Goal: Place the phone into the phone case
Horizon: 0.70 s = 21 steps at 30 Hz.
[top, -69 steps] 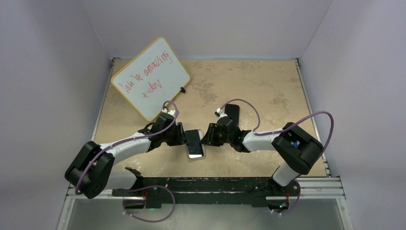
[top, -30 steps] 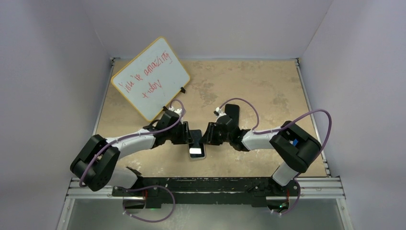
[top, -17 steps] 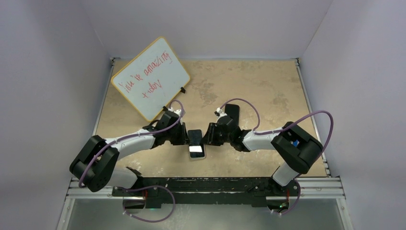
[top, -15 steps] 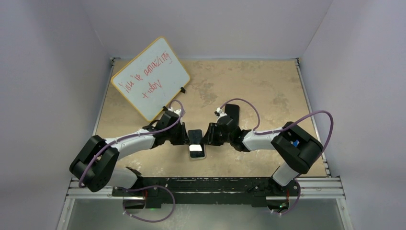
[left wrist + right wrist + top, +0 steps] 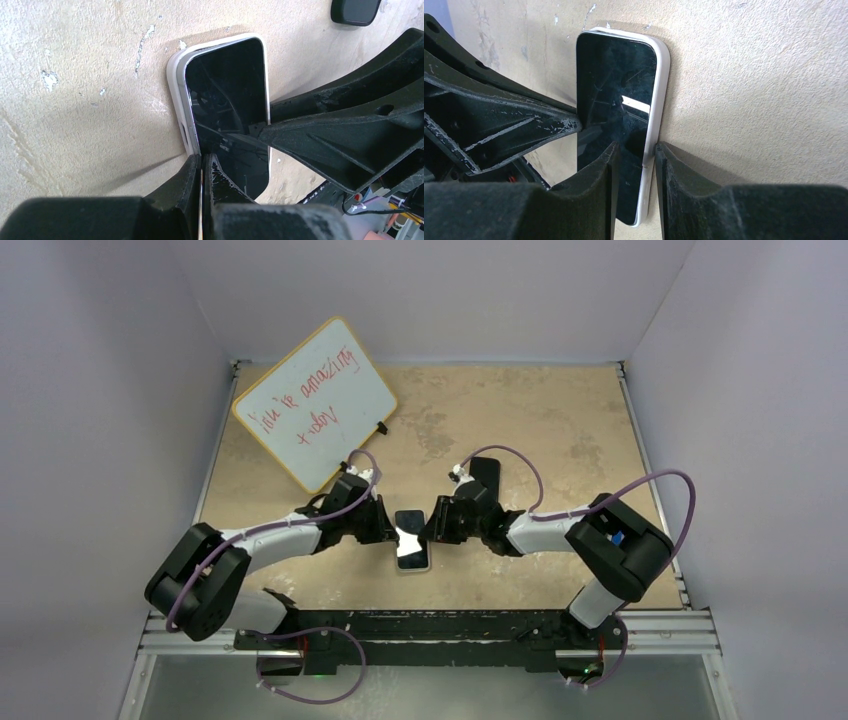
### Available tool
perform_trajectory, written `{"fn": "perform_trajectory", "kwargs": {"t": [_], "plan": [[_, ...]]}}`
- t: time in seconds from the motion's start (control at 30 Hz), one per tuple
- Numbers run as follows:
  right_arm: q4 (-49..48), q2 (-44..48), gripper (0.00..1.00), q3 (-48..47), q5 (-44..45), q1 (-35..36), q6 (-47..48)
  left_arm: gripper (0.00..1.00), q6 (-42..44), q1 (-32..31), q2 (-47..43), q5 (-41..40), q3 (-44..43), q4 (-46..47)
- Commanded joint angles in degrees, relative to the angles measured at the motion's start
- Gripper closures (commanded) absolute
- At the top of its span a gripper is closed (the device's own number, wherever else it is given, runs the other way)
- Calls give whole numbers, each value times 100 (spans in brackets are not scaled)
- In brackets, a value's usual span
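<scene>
Our left gripper (image 5: pixel 204 156), pinched shut, touches the phone (image 5: pixel 227 95) at its 9 o'clock edge, mid-table. Our right gripper (image 5: pixel 634 147), narrowly parted, straddles the phone case (image 5: pixel 660 85) rim at 3 o'clock. Only overhead shows the whiteboard (image 5: pixel 315 405) at 11 o'clock.

This looks like a robotics lab test cell. A left arm (image 5: pixel 270 538) and a right arm (image 5: pixel 540 530) are bolted to a metal rail (image 5: pixel 660 625) at the near edge of a mottled beige desk (image 5: pixel 520 410), with purple cables (image 5: pixel 692 508) looped along them. Plain pale walls (image 5: pixel 430 290) box the desk in on three sides, and a yellow-framed whiteboard (image 5: pixel 315 415) with red handwriting sits at its far left corner.
</scene>
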<state>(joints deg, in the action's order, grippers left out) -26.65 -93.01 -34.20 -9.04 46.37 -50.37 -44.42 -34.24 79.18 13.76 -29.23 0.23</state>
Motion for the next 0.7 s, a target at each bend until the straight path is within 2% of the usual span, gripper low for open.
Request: {"fn": "perform_trajectory", "kwargs": {"t": [0.0, 0.07, 0.23, 0.3, 0.47, 0.67], "plan": [[-231, -81, 65, 77, -167, 10, -152, 96, 57, -134, 388, -82, 69, -372], [-244, -62, 62, 80, -188, 5, -184, 91, 158, -53, 217, -118, -96, -601], [-260, 42, 59, 155, -132, 9, -259, 72, 259, 173, -394, -14, -346, -800], [-261, 71, 57, 194, -108, 4, -276, 70, 253, 181, -483, 38, -359, -743], [-357, 15, 51, 250, -115, 4, -350, 69, 248, 190, -276, 166, -265, -496], [-573, -139, 43, 162, -388, 12, -541, 83, 267, 191, 73, 4, -195, -497]]}}
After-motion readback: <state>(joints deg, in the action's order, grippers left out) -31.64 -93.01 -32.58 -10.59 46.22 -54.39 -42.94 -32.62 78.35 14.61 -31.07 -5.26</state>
